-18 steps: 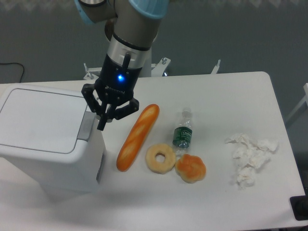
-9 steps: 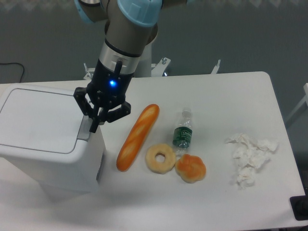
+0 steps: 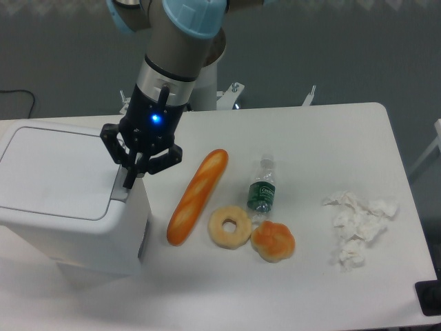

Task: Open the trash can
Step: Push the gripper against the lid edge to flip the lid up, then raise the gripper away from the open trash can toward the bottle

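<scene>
White table fills the frame; at lower left sits the trash can [image 3: 69,200], rigid, probably light plastic, and your gripper [image 3: 129,181] (fingers nearly closed, holding nothing) hovers over its grey push-tab [image 3: 122,183], where you should press.

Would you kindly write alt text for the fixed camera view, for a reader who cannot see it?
A robot arm's gripper, fingers together, points down at the grey push-tab of a closed white trash can at the table's left. To its right lie a baguette, doughnut, bun, water bottle and crumpled tissues.
</scene>
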You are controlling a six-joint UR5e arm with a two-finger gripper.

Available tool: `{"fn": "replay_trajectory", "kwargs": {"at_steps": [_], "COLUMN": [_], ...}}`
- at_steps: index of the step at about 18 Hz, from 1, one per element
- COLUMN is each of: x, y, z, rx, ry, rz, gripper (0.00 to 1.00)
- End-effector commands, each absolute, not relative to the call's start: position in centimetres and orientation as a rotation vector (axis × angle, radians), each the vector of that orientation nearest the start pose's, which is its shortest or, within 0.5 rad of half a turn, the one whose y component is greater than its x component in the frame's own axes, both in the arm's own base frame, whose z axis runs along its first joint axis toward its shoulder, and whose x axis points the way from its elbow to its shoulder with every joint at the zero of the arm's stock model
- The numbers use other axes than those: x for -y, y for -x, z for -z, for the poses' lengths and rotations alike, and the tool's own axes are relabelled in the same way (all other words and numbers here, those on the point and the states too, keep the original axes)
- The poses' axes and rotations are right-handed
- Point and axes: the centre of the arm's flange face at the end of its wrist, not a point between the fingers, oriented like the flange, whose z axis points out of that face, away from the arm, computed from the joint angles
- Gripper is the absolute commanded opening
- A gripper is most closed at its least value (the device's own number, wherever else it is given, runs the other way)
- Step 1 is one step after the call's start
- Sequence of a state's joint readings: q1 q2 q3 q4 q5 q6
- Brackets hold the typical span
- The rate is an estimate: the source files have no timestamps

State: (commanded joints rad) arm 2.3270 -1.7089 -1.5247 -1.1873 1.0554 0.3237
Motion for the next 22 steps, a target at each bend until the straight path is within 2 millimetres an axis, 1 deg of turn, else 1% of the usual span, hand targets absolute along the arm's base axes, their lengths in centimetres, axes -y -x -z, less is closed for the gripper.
{"fn": "replay_trajectory", "kwargs": {"at_steps": [9, 11, 14, 15, 17, 18, 19, 21, 22], "x": [-54.0, -54.0, -53.7, -53.6, -53.0, -52.2, -51.6, -50.2, -49.3], "y": [25.8, 25.8, 26.2, 26.5, 27.4, 28.3, 29.3, 30.6, 31.8], "z": [-49.3, -49.6, -50.1, -50.1, -50.4, -50.7, -50.7, -50.6, -50.7], "rx": [0.46, 0.456, 0.442, 0.447, 0.468, 0.491, 0.516, 0.558, 0.586], "ry": [2.562, 2.558, 2.55, 2.548, 2.539, 2.529, 2.524, 2.516, 2.507], "rz": [0.397, 0.391, 0.372, 0.371, 0.358, 0.345, 0.336, 0.32, 0.307], "gripper": [0.09, 0.12, 0.28, 0.38, 0.65, 0.94, 1.0, 1.0, 1.0]}}
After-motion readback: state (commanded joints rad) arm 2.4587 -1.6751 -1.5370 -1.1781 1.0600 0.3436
